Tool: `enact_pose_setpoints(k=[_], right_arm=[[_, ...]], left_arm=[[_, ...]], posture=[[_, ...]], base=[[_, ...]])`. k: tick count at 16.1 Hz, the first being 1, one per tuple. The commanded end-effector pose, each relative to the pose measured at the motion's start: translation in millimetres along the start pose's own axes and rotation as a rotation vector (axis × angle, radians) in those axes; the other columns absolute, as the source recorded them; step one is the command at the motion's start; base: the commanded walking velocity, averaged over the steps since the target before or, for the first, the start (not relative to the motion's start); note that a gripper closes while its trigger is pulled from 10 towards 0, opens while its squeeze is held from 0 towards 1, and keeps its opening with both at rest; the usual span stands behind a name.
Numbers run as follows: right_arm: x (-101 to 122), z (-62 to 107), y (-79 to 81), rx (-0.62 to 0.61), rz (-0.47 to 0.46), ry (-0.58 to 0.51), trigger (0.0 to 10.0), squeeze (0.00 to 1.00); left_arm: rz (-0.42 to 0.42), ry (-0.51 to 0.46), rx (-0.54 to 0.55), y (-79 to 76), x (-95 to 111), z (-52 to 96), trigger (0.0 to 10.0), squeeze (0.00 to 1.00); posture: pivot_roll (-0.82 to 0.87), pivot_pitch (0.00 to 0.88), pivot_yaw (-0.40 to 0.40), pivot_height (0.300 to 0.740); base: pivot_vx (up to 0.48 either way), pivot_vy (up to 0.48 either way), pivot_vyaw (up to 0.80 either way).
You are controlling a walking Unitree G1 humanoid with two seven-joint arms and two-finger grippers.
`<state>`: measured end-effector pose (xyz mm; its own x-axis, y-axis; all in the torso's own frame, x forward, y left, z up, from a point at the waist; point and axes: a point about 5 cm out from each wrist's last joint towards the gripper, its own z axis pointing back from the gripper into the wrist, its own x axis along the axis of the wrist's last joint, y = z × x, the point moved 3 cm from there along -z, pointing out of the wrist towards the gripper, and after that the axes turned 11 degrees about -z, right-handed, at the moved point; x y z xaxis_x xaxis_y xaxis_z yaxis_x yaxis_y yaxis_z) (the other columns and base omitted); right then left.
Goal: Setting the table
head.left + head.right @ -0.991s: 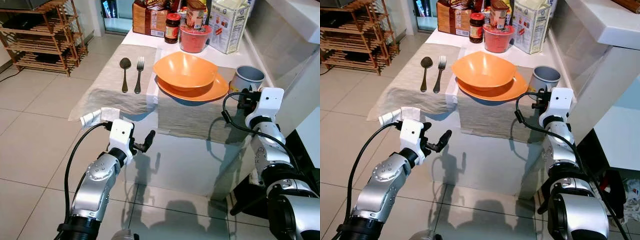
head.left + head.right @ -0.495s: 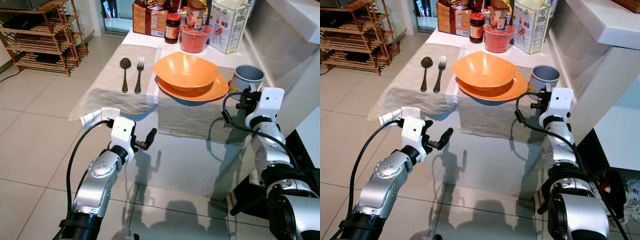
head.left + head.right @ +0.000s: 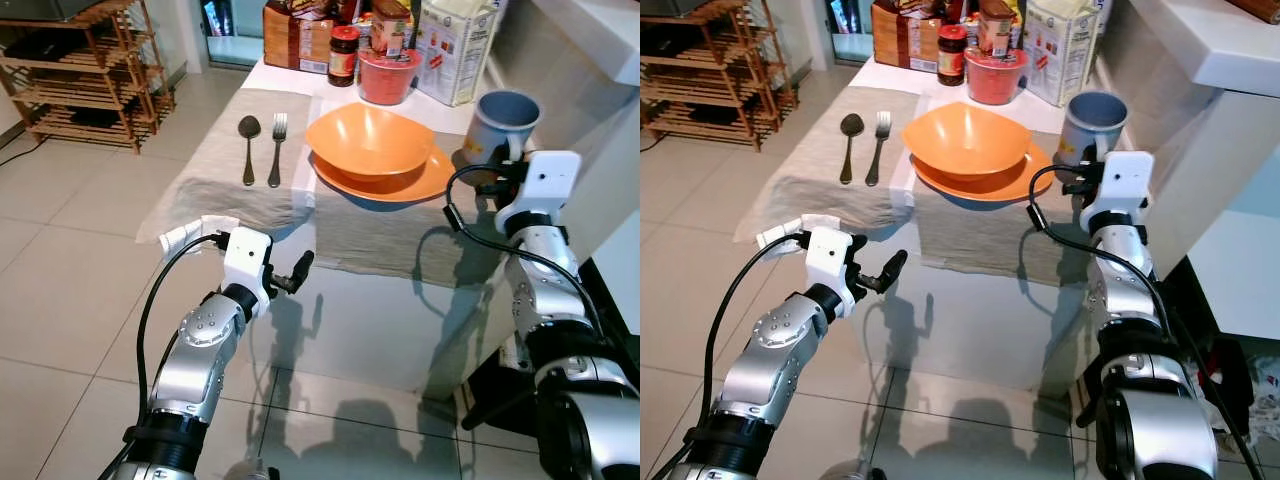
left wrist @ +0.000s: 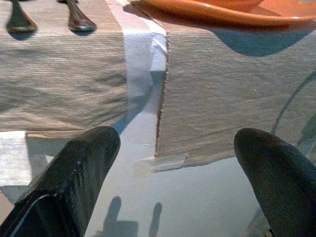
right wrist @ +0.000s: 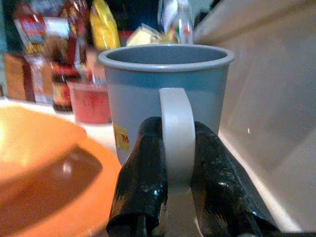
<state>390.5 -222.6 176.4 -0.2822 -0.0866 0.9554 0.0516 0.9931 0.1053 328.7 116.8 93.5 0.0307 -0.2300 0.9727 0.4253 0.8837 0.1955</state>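
1. The right hand (image 5: 177, 197) is gripping the blue mug (image 3: 497, 118) by its handle (image 5: 177, 143); the two black fingers (image 5: 140, 182) are pressing the handle from both sides, so the mug is staying upright with its mouth up.
2. The mug is hanging in the air, just in front of this hand, above the right edge of the bench (image 3: 370, 320). I judge it is held off the surface so it can be carried to its place without dragging on the cloth.
3. Beside the hand, toward the robot's left, an orange bowl (image 3: 370, 140) is sitting on an orange plate (image 3: 425, 183), on a grey placemat (image 3: 390, 235).
4. Further to that side, a spoon (image 3: 248, 147) and a fork (image 3: 276, 148) are lying side by side on a second placemat (image 3: 225, 165), handles toward the robot, as for a person sitting there.
5. The left hand (image 4: 173, 163) is open with its fingers (image 4: 79, 168) wide apart, holding nothing. It is hovering low, near the front edge of the bench, and the cutlery is well beyond it.
6. Beyond the bowl, jars and boxes (image 3: 400, 45) are standing at the far end, out of the setting.
7. I think the mug belongs next to the plate; the risk is touching the plate rim while lowering it.
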Motion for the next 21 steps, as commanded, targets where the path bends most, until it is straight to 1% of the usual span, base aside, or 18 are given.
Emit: enact_pose_setpoints(k=[1,2,3,4,5,6,7,9,10,11,12,13,14,15,16,18,20,21], right_arm=[[7.0,2.0,-0.2,-0.01,-0.007,-0.033,10.0,0.0],[6.1,5.6,1.0,-0.005,-0.002,-0.034,10.0,0.0],[2.0,17.6,1.2,-0.005,0.002,-0.033,10.0,0.0],[-0.7,24.1,-1.2,-0.019,-0.001,-0.028,10.0,0.0],[-2.6,30.2,-2.3,-0.029,-0.002,-0.027,10.0,0.0],[-5.9,40.6,-1.3,-0.039,-0.004,-0.025,10.0,0.0],[-9.8,52.6,3.4,-0.036,0.001,-0.021,10.0,0.0],[-14.7,65.4,2.4,-0.069,-0.013,-0.003,10.0,0.0],[-22.0,84.3,2.1,-0.1,-0.034,0.034,10.0,0.0],[-25.3,93.2,4.8,-0.09,-0.034,0.055,10.0,0.0],[-29.6,102.7,9.1,-0.066,-0.036,0.08,10.0,0.0],[-34.0,117.9,15.6,-0.021,-0.025,0.113,10.0,0.0],[-38.1,140.9,20.5,0.025,-0.007,0.15,10.0,0.0],[-37.9,146.5,20.1,0.025,-0.001,0.157,10.0,0.0],[-37.5,148.4,19.2,0.02,0.001,0.158,10.0,0.0],[-28.9,138.5,19.1,-0.004,0.0,0.128,10.0,0.0],[-19.7,133.7,20.4,-0.004,0.004,0.101,10.0,0.0],[-18.6,133.6,20.7,-0.001,0.007,0.098,10.0,0.0]], left_arm=[[-0.012,-0.016,0.007,2.9,5.3,-3.5,10.0,0.0],[-0.012,-0.018,0.008,3.3,5.9,-3.9,10.0,0.0],[0.028,-0.039,0.023,5.7,10.4,-4.4,10.0,0.0],[0.006,-0.053,0.016,5.2,13.5,-5.0,10.0,0.0],[0.004,-0.06,0.013,4.5,15.0,-5.3,10.0,0.0],[0.014,-0.067,0.008,3.3,16.8,-6.5,10.0,0.0],[0.014,-0.071,0.006,2.2,17.9,-7.8,10.0,0.0],[-0.003,-0.071,0.013,2.8,18.4,-8.9,10.0,0.0],[-0.01,-0.068,0.013,3.5,17.7,-9.2,10.0,0.0],[-0.009,-0.067,0.014,4.3,17.0,-8.5,10.0,0.0],[-0.009,-0.067,0.017,6.3,16.2,-7.0,10.0,0.0],[-0.011,-0.067,0.021,9.5,14.8,-2.9,10.0,0.0],[-0.012,-0.066,0.023,13.8,12.3,4.5,10.0,0.0],[-0.012,-0.07,0.024,14.3,11.7,7.5,10.0,0.0],[-0.011,-0.072,0.025,14.3,11.4,8.9,10.0,0.0],[0.0,-0.083,0.017,6.8,13.7,4.3,10.0,0.0],[0.004,-0.097,0.007,2.3,16.9,1.7,10.0,0.0],[0.004,-0.099,0.006,1.9,17.2,1.5,10.0,0.0]], posture=[[0.13,0.0,-0.012,0.74],[0.13,0.0,-0.012,0.74],[0.12,0.0,-0.011,0.74],[0.12,0.0,-0.01,0.74],[0.12,0.0,-0.011,0.74],[0.11,0.0,-0.007,0.74],[0.1,0.0,-0.008,0.74],[0.1,0.0,-0.007,0.74],[0.09,0.0,-0.007,0.74],[0.09,0.0,-0.007,0.74],[0.09,0.0,-0.003,0.74],[0.08,0.0,-0.002,0.74],[0.07,0.0,0.003,0.74],[0.07,0.0,0.006,0.74],[0.07,0.0,0.008,0.74],[0.06,0.0,0.009,0.74],[0.06,0.0,0.008,0.74],[0.06,0.0,0.009,0.74]], base=[[0.0,0.0,0.0],[0.0,0.0,0.0],[0.0,0.0,0.0],[0.0,0.0,0.0],[0.0,0.0,0.0],[0.0,0.0,0.0],[0.0,0.0,0.0],[0.0,0.0,0.0],[0.0,0.0,0.0],[0.0,0.0,0.0],[0.0,0.0,0.0],[0.0,0.0,0.0],[0.0,0.0,0.0],[0.0,0.0,0.0],[0.0,0.0,0.0],[0.0,0.0,0.0],[0.0,0.0,0.0],[0.0,0.0,0.0]])
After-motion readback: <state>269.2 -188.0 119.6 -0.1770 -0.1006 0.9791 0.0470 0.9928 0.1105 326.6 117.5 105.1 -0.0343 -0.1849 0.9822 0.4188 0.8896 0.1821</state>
